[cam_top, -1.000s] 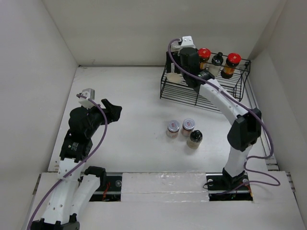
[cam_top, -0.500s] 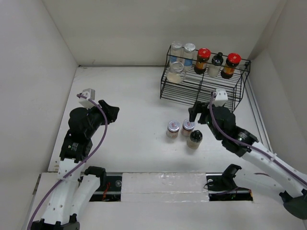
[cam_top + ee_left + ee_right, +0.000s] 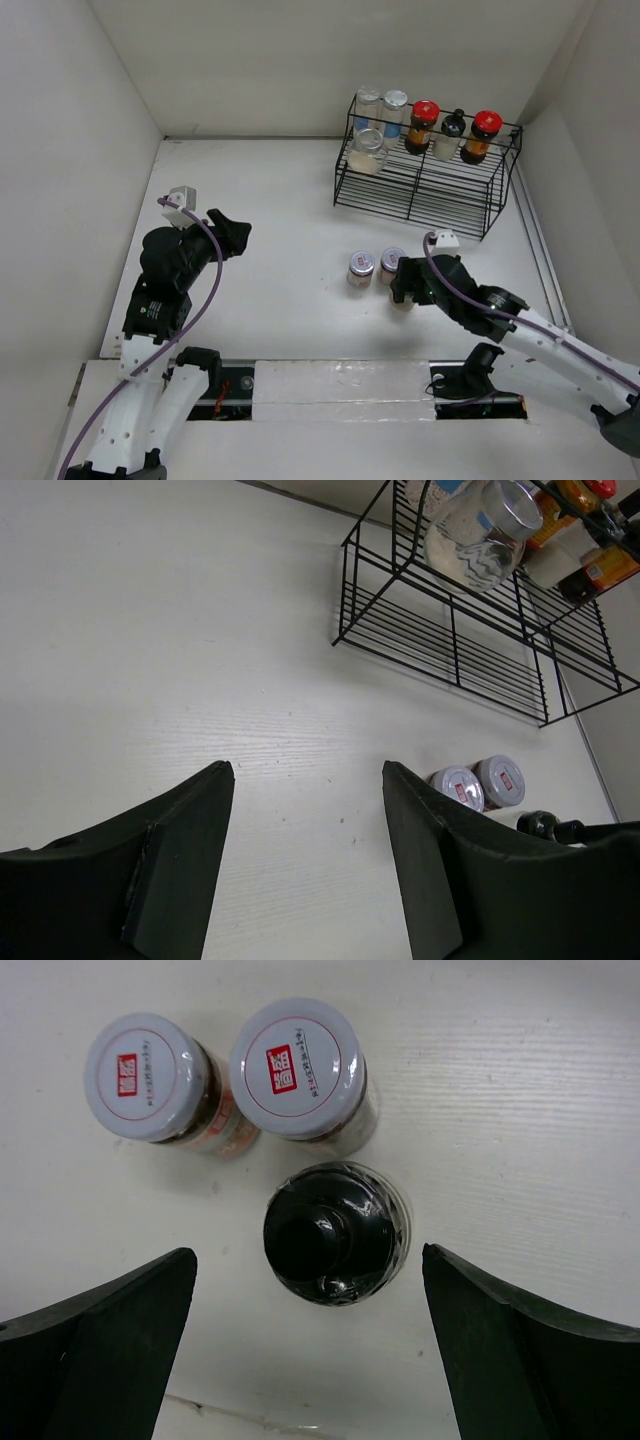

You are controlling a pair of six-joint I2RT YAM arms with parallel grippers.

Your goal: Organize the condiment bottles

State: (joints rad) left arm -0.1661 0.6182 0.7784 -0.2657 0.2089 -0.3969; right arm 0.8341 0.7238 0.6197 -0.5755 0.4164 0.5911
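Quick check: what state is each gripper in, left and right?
Left gripper: open, empty.
Right gripper: open, holding nothing, over the black-capped bottle.

White, seemingly wooden table (image 3: 270, 200), wire rack (image 3: 420, 195), two jars (image 3: 361, 265), black-capped bottle (image 3: 335, 1233)

The table (image 3: 520, 1070) is white and matt, with a fine grain like painted wood. The black-capped bottle (image 3: 336, 1232) has a glossy black plastic cap under shiny clear film. Reckoned from it, the 10 o'clock jar (image 3: 150, 1076) and the 12 o'clock jar (image 3: 298, 1068) have smooth, satin metal lids over clear glass. The wire rack (image 3: 440, 681) is thin black metal. The right gripper (image 3: 308, 1256) has matt black plastic fingers (image 3: 100, 1350).
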